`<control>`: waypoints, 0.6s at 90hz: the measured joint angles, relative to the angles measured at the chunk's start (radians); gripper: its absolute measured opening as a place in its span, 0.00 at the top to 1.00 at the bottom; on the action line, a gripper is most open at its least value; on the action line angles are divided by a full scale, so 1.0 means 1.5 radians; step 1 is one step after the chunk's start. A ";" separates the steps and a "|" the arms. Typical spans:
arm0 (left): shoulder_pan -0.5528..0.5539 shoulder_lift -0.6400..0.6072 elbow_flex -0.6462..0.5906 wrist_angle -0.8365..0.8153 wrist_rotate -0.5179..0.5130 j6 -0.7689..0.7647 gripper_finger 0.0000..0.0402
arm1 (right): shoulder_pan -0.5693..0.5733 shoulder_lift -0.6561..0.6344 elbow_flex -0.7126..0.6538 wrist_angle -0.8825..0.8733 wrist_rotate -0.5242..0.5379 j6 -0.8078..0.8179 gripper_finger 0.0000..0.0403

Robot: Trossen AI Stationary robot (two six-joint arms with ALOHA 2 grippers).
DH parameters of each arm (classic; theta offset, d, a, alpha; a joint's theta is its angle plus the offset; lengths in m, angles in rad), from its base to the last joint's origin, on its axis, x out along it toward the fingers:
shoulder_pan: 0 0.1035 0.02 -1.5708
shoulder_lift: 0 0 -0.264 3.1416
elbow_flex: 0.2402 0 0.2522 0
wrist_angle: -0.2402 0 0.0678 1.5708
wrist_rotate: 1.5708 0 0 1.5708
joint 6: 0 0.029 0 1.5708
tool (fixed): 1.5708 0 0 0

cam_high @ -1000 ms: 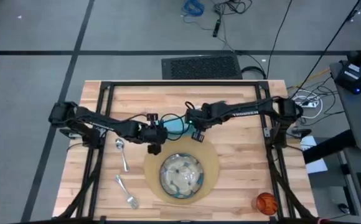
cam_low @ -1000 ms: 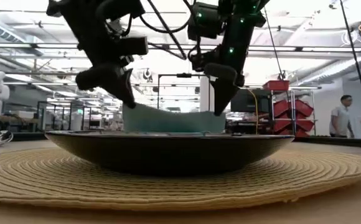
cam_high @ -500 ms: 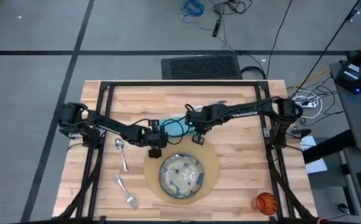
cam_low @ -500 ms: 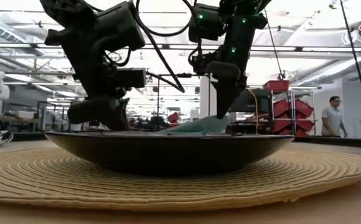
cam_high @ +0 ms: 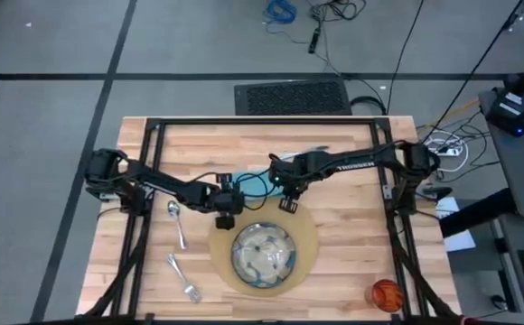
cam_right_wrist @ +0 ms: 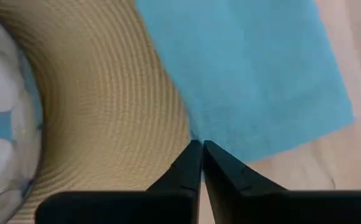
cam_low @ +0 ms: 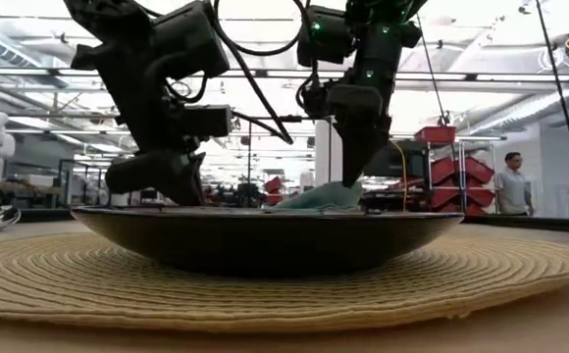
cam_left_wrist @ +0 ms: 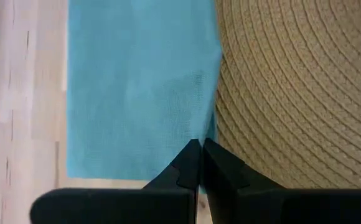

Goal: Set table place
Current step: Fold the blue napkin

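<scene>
Since a second ago, the napkin [cam_high: 255, 184] has dropped from hanging stretched between the two arms to lying low behind the dish [cam_high: 263, 254], and the left gripper [cam_high: 225, 219] has come down with it toward the tabletop [cam_high: 352, 235]. Over the last half second little has shifted.

Around the work, a spoon [cam_high: 175, 220] and a fork [cam_high: 182, 279] lie on the wood left of the placemat [cam_high: 309, 233], well apart from the cloth, and an orange cup [cam_high: 386, 294] stands near the front right corner. In the low view the dish's dark rim hides most of the napkin, and a person [cam_low: 511, 183] stands in the room far behind.

Both wrist views show the teal cloth spread flat, one edge running along the rim of the woven mat. The left gripper's jaws are closed together right at the cloth's edge where it meets the mat; whether they pinch fabric I cannot tell. The right gripper [cam_high: 286, 202] sits at the far edge of the mat with its jaws likewise pressed together at the napkin's edge, the cloth rising in a small peak toward it in the low view.

The speckled dish sits centred on the round mat.
</scene>
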 joint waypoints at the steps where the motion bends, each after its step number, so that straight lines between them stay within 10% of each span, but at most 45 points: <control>1: 0.000 0.000 0.000 0.000 0.000 0.001 1.00 | 0.000 0.000 0.000 0.000 0.000 0.000 0.95; 54: 0.009 0.000 0.005 -0.007 -0.091 -0.005 0.92 | -0.004 -0.003 -0.006 -0.004 0.007 -0.025 0.53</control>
